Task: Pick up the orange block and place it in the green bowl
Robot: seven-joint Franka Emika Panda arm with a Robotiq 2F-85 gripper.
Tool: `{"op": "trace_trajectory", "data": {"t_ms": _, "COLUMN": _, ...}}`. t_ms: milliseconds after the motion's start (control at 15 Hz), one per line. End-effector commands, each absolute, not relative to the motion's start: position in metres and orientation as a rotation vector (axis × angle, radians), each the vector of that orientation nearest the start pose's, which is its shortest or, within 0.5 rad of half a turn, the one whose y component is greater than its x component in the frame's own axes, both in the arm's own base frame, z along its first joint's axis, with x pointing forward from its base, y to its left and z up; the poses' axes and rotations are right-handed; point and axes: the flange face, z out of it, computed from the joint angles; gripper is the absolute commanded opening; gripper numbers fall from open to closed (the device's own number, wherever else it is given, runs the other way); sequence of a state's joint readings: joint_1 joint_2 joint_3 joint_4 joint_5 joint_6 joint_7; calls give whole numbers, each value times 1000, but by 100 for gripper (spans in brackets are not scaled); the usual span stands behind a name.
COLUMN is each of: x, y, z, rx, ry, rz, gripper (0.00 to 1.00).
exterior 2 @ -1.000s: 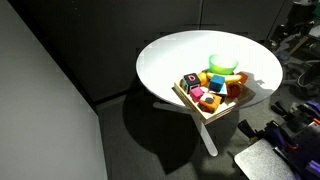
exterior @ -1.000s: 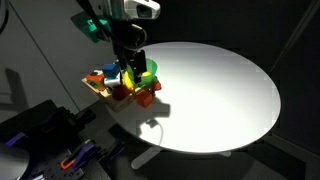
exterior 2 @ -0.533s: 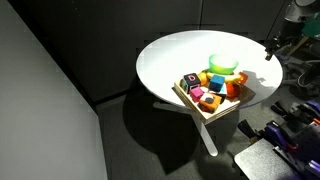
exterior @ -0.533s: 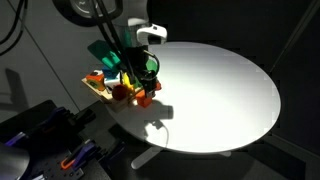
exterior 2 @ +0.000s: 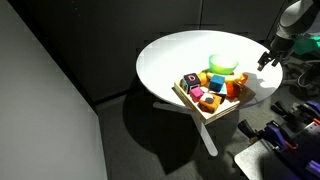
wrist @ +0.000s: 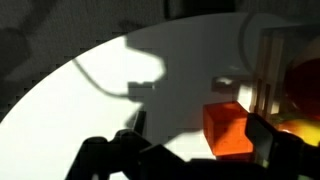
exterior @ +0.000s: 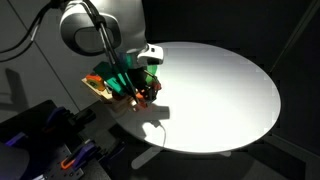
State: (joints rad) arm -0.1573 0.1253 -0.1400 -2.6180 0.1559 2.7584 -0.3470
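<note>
At the left edge of the round white table [exterior: 220, 90], in an exterior view, sits a flat wooden tray [exterior: 92, 87] heaped with coloured toy blocks. The black Robotiq gripper [exterior: 141, 90] hangs low over the table just beside the tray's right end, and the arm hides much of the heap. In the wrist view the jaws stand apart with nothing clamped. The small bright orange block [wrist: 228, 128] rests on the bare tabletop between the dark fingers [wrist: 105, 160], closer to the one at the right of that view. In an exterior view the round lime-green plastic bowl [exterior 2: 222, 65] stands just behind the tray, on the table.
</note>
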Motion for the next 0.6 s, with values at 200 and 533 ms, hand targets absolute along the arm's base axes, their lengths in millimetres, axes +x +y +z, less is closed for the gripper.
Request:
{"op": "trace_trajectory", "data": {"t_ms": 200, "x": 429, "y": -112, "z": 191, "rx": -3072, "ry": 67, "rz": -129, "gripper": 100}}
{"op": "trace_trajectory", "data": {"t_ms": 533, "x": 438, "y": -99, "z": 176, "rx": -3076, "ry": 22, "rz": -173, "gripper": 100}}
